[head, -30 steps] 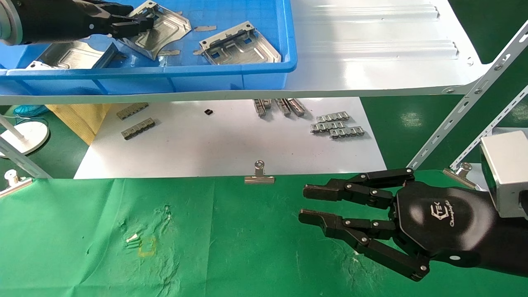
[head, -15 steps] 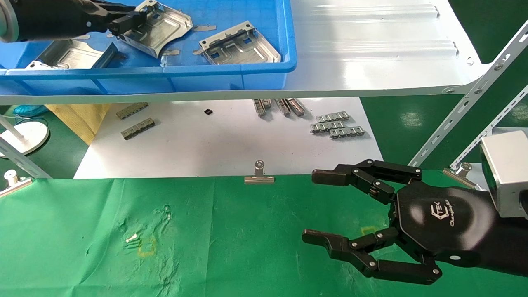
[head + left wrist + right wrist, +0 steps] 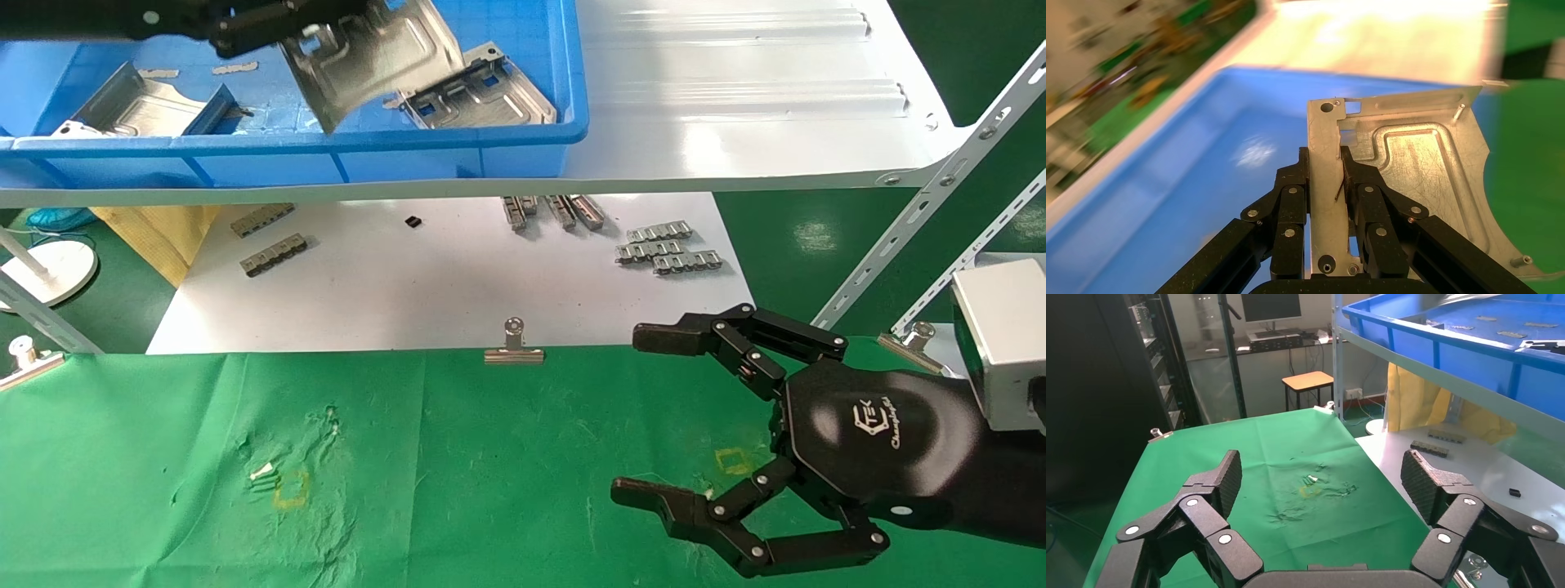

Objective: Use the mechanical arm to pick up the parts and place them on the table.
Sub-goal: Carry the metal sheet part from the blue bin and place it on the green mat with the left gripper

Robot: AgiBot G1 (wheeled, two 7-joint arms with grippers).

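My left gripper (image 3: 270,20) is at the top left, over the blue bin (image 3: 368,155), shut on a silver stamped plate (image 3: 372,57) and holding it tilted above the bin floor. In the left wrist view the gripper (image 3: 1326,165) clamps the plate's flanged edge (image 3: 1324,184); the embossed face (image 3: 1419,165) spreads to one side. Two more plates lie in the bin, one at the left (image 3: 143,106) and one at the right (image 3: 482,94). My right gripper (image 3: 645,416) is open and empty over the green-cloth table (image 3: 449,457); it also shows in the right wrist view (image 3: 1321,478).
The bin stands on a glossy white shelf (image 3: 735,106) above a matte white board (image 3: 425,278) with small grey linked strips (image 3: 666,249). Binder clips (image 3: 513,347) grip the cloth's far edge. Yellow square marks (image 3: 292,490) sit on the wrinkled cloth. A slanted shelf bracket (image 3: 923,196) crosses the right.
My left gripper has lifted the plate off the bin floor and carried it right, tilting it up. My right gripper's fingers have spread wide apart.
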